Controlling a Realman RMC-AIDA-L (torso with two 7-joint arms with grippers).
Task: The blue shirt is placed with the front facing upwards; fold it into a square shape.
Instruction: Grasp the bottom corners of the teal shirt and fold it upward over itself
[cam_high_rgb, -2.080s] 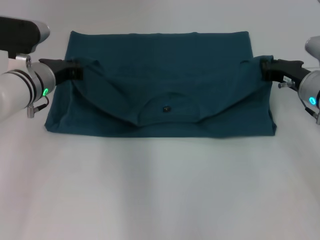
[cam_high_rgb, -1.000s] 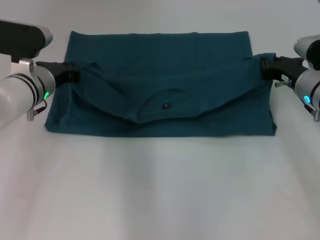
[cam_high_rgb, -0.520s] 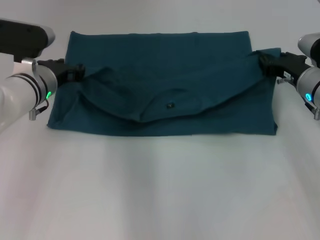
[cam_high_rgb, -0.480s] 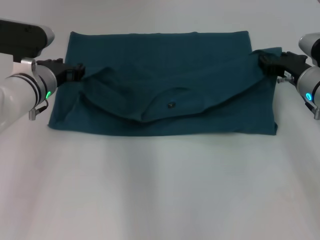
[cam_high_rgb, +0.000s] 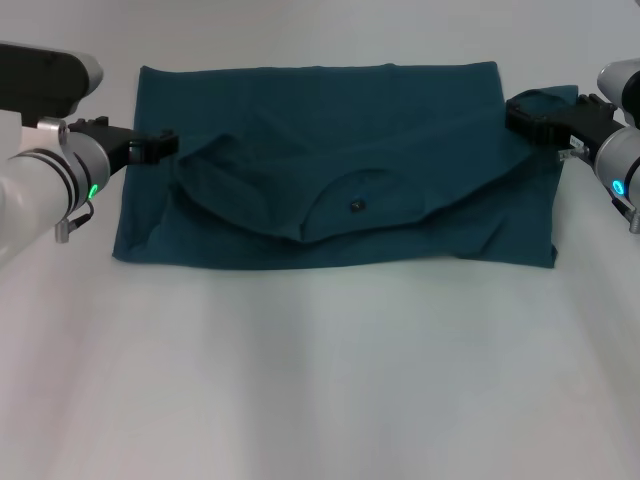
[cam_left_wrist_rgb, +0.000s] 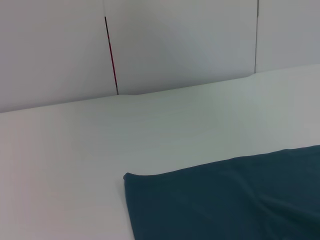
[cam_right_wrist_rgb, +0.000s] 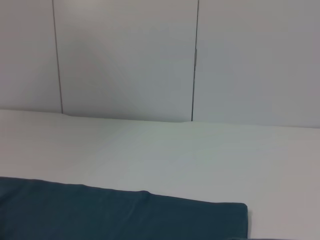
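In the middle of a pale desk (cam_high_rgb: 320, 380), toward its far side, lies the blue shirt (cam_high_rgb: 330, 120), already doubled into a wide band whose long axis runs left to right. Its neckline, with a small dark tag (cam_high_rgb: 357, 206), sits on the upper layer near the centre, and that layer sags toward the near edge.

At the band's left end the left pincer (cam_high_rgb: 160, 145) is opening, letting go of a fold of the cloth. At the right end the right pincer (cam_high_rgb: 520, 112) lets go of a corner the same way. Each arm is at its own end, equally near, with the whole shirt lying between them. Any coming fold likely turns on carrying these two ends across that long axis together.
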